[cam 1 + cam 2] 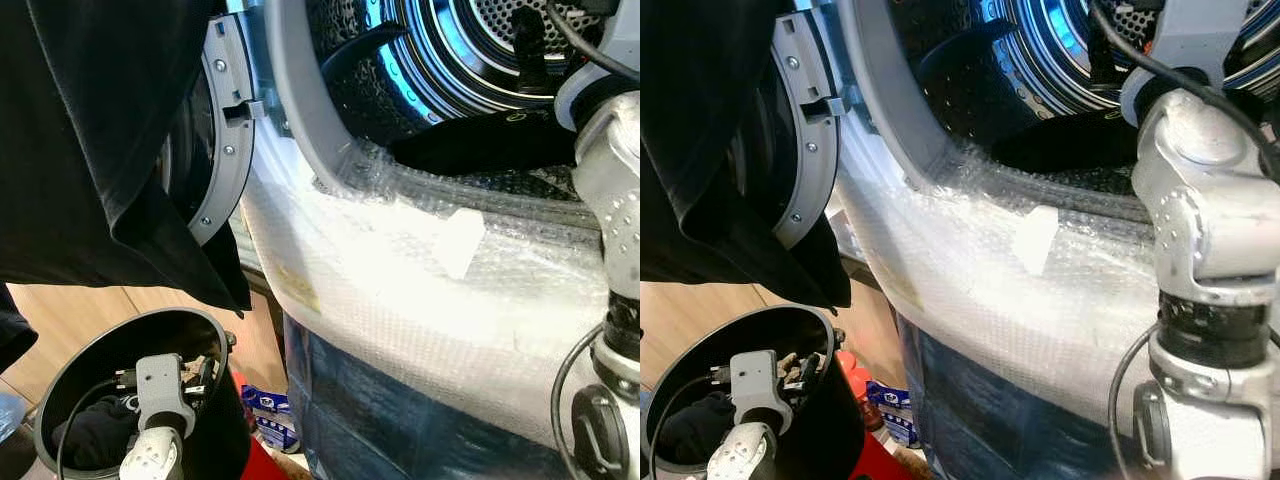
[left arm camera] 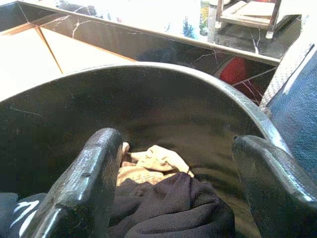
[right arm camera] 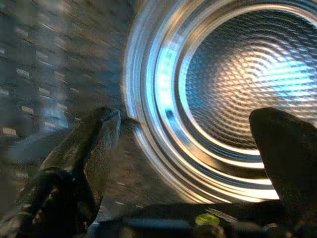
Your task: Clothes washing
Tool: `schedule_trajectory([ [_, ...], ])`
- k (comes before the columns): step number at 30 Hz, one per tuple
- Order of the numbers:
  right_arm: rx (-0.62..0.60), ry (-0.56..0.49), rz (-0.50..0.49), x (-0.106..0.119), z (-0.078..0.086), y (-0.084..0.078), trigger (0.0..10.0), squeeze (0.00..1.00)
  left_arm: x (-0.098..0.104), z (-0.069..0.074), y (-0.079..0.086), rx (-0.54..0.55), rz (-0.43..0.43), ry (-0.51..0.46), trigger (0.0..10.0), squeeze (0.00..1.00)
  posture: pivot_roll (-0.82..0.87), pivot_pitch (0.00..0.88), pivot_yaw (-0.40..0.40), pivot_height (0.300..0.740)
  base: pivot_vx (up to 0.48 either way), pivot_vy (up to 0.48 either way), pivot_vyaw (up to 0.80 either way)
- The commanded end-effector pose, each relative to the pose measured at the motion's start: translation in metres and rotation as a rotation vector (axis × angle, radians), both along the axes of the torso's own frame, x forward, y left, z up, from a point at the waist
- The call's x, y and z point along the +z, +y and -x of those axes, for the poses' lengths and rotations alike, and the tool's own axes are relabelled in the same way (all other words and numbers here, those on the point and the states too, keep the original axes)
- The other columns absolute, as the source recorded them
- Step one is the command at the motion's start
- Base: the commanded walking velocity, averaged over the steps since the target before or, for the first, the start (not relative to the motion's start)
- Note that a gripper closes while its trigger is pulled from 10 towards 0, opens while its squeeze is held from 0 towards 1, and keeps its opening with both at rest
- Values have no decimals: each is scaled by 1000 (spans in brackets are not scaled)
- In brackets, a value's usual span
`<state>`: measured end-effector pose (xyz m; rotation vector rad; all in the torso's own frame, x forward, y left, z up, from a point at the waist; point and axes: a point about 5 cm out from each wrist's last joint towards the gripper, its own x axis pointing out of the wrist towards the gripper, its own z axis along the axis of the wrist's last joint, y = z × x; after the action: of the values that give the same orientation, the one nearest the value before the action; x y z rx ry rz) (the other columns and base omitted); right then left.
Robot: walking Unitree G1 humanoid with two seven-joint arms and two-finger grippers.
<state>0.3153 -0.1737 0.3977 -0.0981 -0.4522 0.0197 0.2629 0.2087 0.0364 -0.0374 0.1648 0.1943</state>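
The washer's drum stands open, lit blue inside. A black garment lies on its bottom, behind the lip. My right gripper is inside the drum, open, with nothing between its fingers; the dark garment with a small yellow-green tag lies just below it. My left gripper is open and lowered into the black laundry basket, above a beige cloth and a black garment. Another large black garment hangs at the upper left, covering part of the open door.
Bubble wrap covers the washer's front below the opening, over blue padding. A blue packet and a red object sit on the floor between basket and washer. Wooden floor lies to the left.
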Motion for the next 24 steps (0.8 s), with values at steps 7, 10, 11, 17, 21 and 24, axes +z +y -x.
schedule_trajectory([
  [7,447,-204,-50,-7,35,21,10000,1000,3,-1,5,-4,-29,-9,10000,0,-168,0,106,740,0,0,0],
  [10,554,-221,-20,-12,45,26,10000,1000,4,-1,6,1,-32,-11,10000,0,-159,0,102,740,0,0,0],
  [11,658,-233,-29,-16,52,31,10000,1000,3,0,7,2,-33,-12,10000,0,-155,0,103,740,0,0,0],
  [17,1013,-268,-124,-23,82,45,10000,1000,3,1,8,2,-35,-15,10000,0,-151,0,103,740,0,0,0],
  [21,1364,-300,-182,-33,118,55,10000,1000,4,0,8,-2,-35,-19,10000,0,-154,0,103,740,0,0,0],
  [24,1521,-240,-130,-58,136,61,10000,1000,5,-1,6,-7,-33,-23,10000,0,-155,0,103,740,0,0,0],
])
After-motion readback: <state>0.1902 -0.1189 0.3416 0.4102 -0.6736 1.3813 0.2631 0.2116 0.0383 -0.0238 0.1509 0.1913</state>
